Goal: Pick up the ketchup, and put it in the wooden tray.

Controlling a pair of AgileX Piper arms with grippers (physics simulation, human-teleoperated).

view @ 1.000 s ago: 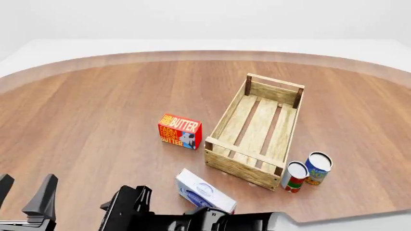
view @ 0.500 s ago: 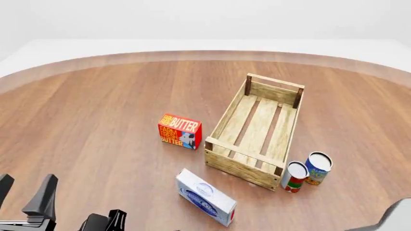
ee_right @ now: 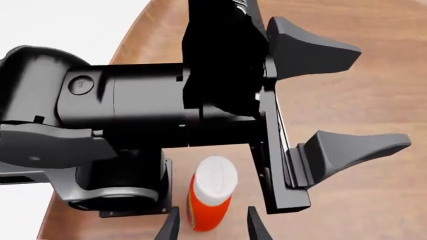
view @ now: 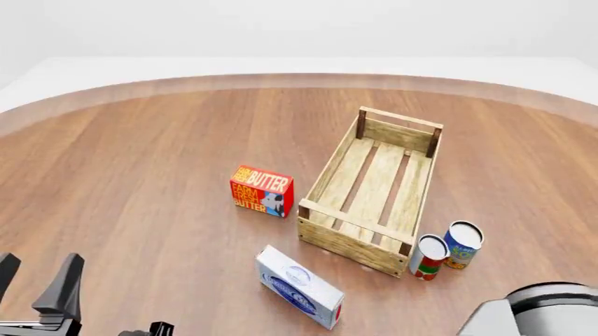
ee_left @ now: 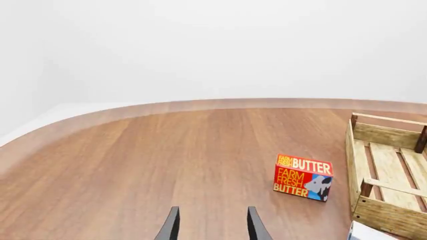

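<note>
On the wooden table (view: 140,161), your right gripper (ee_right: 210,227) has swung back toward the ketchup (ee_right: 210,197), fingers apart around it; left gripper (ee_left: 210,225) open too. The wooden tray (view: 323,183) waits empty.

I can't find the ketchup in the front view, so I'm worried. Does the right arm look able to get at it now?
Likely yes: the ketchup stands just ahead of the open right tool, nothing between them. The left arm hangs close by, so room looks tight.
</note>
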